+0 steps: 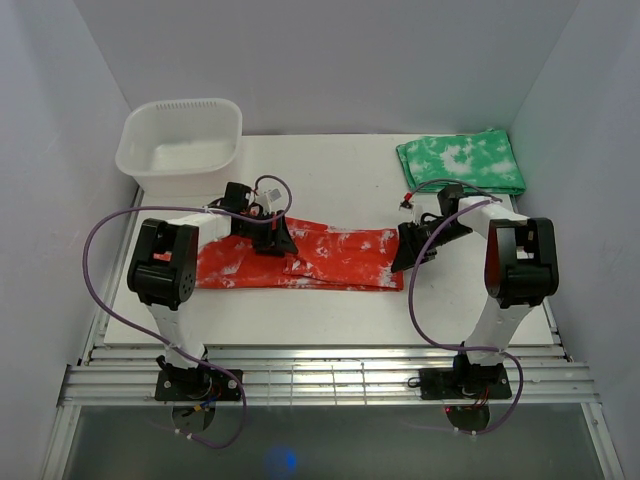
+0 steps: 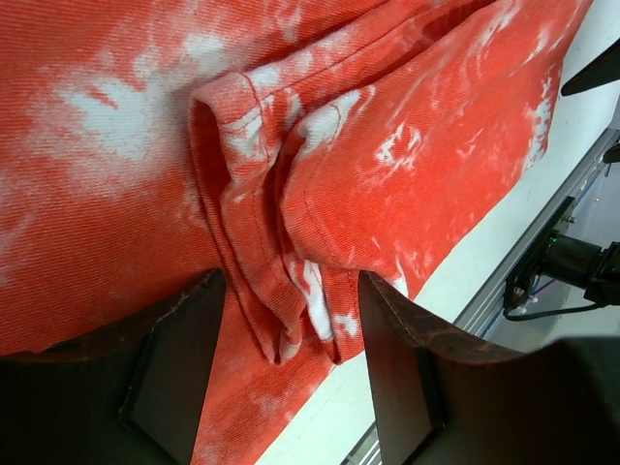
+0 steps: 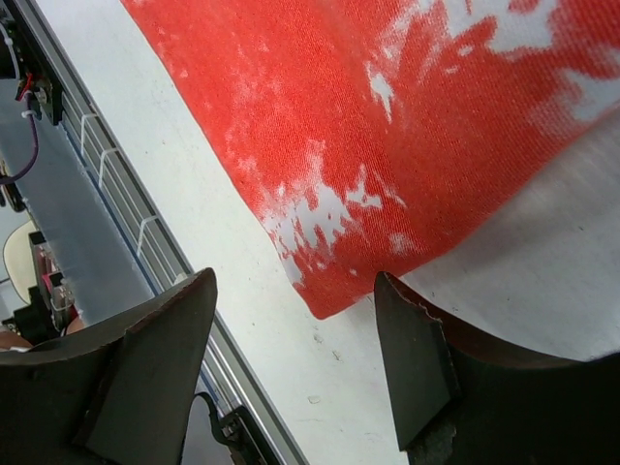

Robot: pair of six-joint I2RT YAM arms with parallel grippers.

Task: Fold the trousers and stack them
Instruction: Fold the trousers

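Note:
The red-orange trousers with white blotches lie folded in a long strip across the middle of the table. My left gripper hovers over the strip's left-centre. In the left wrist view, it is open, and two bunched leg hems lie between the fingers without being pinched. My right gripper sits at the strip's right end. In the right wrist view, it is open, and the corner of the trousers lies flat between the fingertips.
A folded green cloth with white blotches lies at the back right. A white plastic basin stands at the back left. The metal rail runs along the table's near edge, close below the trousers.

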